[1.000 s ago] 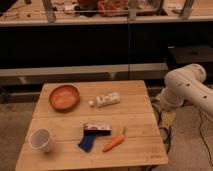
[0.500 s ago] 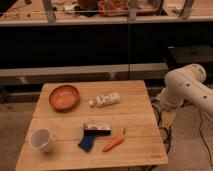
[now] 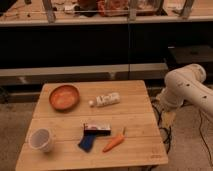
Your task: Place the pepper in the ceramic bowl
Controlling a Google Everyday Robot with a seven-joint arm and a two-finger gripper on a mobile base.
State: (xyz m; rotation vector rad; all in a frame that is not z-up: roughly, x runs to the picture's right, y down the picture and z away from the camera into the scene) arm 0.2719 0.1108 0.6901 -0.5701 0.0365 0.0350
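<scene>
One gripper (image 3: 167, 116) hangs spread and empty off the table's (image 3: 142, 117) right edge, well apart from the pepper (image 3: 114, 143), which lies near the front edge. The pepper looks light, firm, smooth and tapered, so pinching across its thicker middle seems best. The bowl (image 3: 64, 97), far left, appears empty, and so does the cup (image 3: 41, 139).

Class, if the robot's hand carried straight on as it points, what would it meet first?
Probably the floor: the hand hangs pointing down beside the table's right edge, though depth is unclear.
</scene>
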